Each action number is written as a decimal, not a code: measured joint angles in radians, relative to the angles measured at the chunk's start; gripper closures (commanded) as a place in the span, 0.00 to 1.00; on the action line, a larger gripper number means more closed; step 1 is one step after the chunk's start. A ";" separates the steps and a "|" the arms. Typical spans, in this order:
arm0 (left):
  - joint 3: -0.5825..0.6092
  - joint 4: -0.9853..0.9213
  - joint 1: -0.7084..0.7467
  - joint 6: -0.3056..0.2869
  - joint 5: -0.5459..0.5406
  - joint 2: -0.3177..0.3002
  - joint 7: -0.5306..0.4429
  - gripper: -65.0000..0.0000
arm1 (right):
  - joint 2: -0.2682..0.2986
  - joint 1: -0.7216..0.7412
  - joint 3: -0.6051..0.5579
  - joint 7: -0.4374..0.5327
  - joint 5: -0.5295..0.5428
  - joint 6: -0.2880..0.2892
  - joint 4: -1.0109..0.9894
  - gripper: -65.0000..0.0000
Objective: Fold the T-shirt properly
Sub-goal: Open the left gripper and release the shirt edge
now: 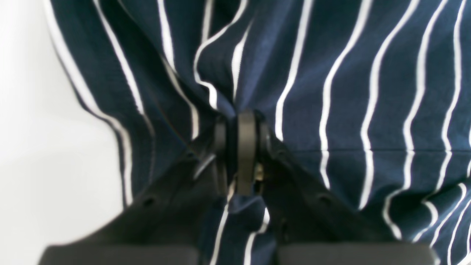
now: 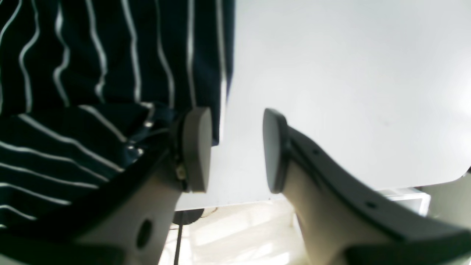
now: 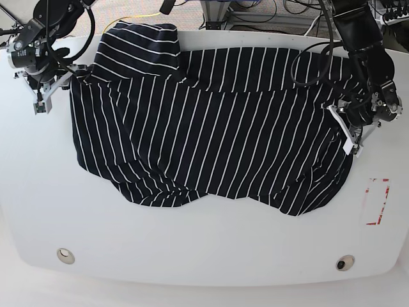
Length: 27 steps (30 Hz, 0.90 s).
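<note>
The T-shirt (image 3: 211,121), dark navy with thin white stripes, lies spread and wrinkled across the white table, with one part folded over at the back left. My left gripper (image 3: 350,134) is at the shirt's right edge. In the left wrist view this gripper (image 1: 244,119) is shut on a pinched fold of the T-shirt (image 1: 331,73), and creases fan out from the pinch. My right gripper (image 3: 45,96) is at the shirt's left edge. Seen from the right wrist, it (image 2: 235,147) stands open, one pad (image 2: 197,147) against the hem of the T-shirt (image 2: 92,73) and the other over bare table.
The white table (image 3: 192,249) has a rounded front edge with two round fittings (image 3: 64,256) (image 3: 345,263). A red-marked rectangle (image 3: 377,201) sits at the right. Cables (image 3: 255,13) run behind the table. The right wrist view shows the table's edge (image 2: 331,187) with floor below.
</note>
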 measured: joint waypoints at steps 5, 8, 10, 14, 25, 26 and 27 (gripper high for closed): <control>0.000 0.080 0.006 0.000 0.002 0.000 0.005 0.85 | -0.008 0.000 0.040 -0.004 0.096 0.000 -0.001 0.65; 0.000 0.121 0.029 0.002 -0.001 -0.003 0.000 0.81 | -0.011 0.002 0.039 0.000 0.114 -0.001 -0.001 0.65; 0.000 0.128 0.042 0.001 0.002 -0.003 0.011 0.78 | -0.011 -0.001 0.040 -0.003 0.109 0.000 -0.001 0.65; 0.003 0.128 0.043 0.001 -0.001 -0.017 0.057 0.72 | -0.011 0.000 0.043 -0.004 0.106 0.000 -0.001 0.65; 0.005 0.141 0.081 0.000 0.000 -0.028 0.083 0.66 | -0.013 0.000 0.039 -0.004 0.106 0.000 -0.001 0.65; 0.005 0.154 0.087 0.000 -0.001 -0.029 0.078 0.66 | -0.014 0.000 0.038 -0.003 0.106 0.000 -0.001 0.65; 0.006 0.166 0.091 0.000 -0.005 -0.030 0.073 0.66 | -0.015 0.002 0.038 -0.003 0.106 0.000 -0.001 0.65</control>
